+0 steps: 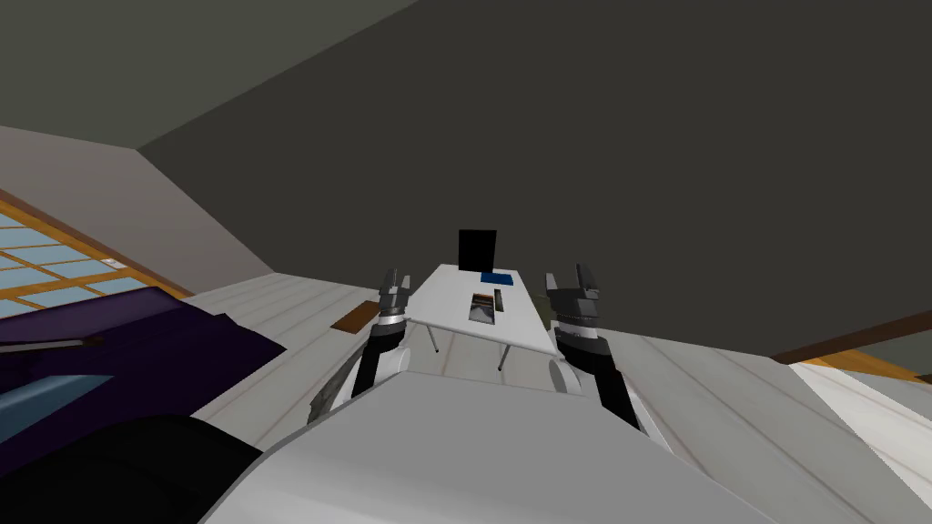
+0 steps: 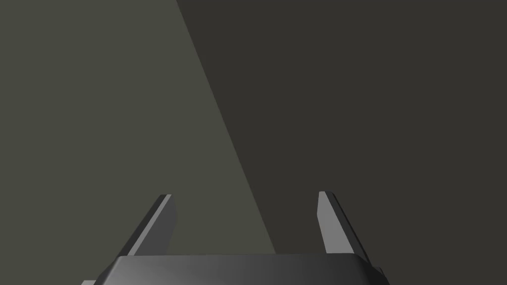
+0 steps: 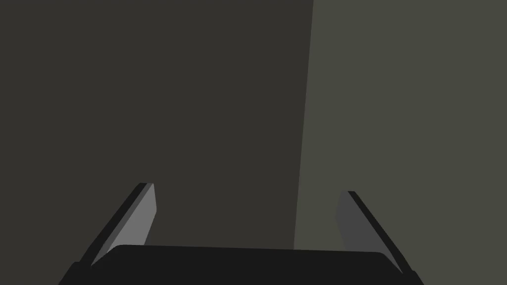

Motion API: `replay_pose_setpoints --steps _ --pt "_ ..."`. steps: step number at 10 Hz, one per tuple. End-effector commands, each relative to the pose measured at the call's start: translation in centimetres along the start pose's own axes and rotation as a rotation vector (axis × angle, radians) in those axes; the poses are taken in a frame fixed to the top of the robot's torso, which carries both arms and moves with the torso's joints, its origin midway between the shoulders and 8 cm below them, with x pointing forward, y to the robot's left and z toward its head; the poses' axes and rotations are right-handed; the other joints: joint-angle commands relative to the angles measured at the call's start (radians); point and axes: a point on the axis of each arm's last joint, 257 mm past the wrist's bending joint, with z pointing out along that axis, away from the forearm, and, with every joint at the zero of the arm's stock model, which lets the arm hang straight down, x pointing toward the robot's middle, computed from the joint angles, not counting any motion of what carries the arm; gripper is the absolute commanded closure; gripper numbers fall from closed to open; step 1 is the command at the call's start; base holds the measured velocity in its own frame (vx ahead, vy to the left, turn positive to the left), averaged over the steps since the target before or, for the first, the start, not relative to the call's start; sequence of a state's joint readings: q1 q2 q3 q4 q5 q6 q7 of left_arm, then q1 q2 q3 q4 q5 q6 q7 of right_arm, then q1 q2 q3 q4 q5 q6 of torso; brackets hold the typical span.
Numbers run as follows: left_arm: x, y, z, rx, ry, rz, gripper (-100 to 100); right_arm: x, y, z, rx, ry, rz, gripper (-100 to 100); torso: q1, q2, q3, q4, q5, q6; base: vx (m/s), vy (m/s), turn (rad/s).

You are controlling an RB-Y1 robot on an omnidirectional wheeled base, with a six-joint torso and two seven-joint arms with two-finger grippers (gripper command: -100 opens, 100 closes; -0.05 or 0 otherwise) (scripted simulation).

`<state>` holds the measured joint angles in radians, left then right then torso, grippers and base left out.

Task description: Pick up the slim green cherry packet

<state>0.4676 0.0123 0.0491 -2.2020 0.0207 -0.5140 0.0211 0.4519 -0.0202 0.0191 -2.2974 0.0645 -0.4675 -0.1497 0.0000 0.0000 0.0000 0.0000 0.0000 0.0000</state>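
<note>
A small white table (image 1: 455,309) stands ahead of me on thin legs. On it lies a slim dark greenish packet (image 1: 499,301), next to a wider grey and orange packet (image 1: 482,307). My left gripper (image 1: 398,279) is raised at the table's near left corner, open and holding nothing. Off the near right corner my right gripper (image 1: 568,277) is also raised and open. Both hang short of the packets. The left wrist view has the left gripper (image 2: 245,195) with its fingers wide apart. In the right wrist view the right gripper (image 3: 247,189) is spread the same way.
A black box (image 1: 477,249) stands at the table's far end with a flat blue item (image 1: 497,278) before it. Dark purple furniture (image 1: 136,341) lies close on my left under a window (image 1: 45,264). A brown mat (image 1: 355,317) lies on the pale floor.
</note>
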Motion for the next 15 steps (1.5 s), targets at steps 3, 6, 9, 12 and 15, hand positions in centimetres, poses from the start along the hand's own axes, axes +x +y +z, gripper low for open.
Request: replay_pose_setpoints --steps 3,6,9,12,15 --pt "0.0 0.0 0.0 0.000 0.000 0.000 0 1.8 -2.4 -1.9 0.053 0.095 -0.046 -100 0.004 0.009 0.005 0.002 0.001 0.000 -0.137 0.070 0.066" --pt "0.0 0.0 0.0 0.000 0.000 0.000 0 3.0 -4.5 -3.8 0.099 0.162 -0.082 -100 0.003 0.016 0.009 0.004 0.001 0.000 -0.209 0.046 0.080" --pt "0.0 0.0 0.0 0.000 0.000 0.000 0 4.3 -7.1 -6.6 0.159 0.242 -0.127 -100 0.004 0.011 0.006 0.002 0.001 0.000 -0.126 0.057 0.104" --pt "0.0 0.0 0.0 0.000 0.000 0.000 0 5.5 -10.0 -10.3 0.230 0.334 -0.183 -100 0.005 0.011 0.006 0.002 0.001 0.000 -0.136 0.074 0.142" --pt "0.0 0.0 0.0 0.000 0.000 0.000 0 6.3 -12.9 -14.9 0.314 0.429 -0.231 -100 0.000 0.008 0.005 0.002 0.000 0.000 -0.107 0.033 0.145"
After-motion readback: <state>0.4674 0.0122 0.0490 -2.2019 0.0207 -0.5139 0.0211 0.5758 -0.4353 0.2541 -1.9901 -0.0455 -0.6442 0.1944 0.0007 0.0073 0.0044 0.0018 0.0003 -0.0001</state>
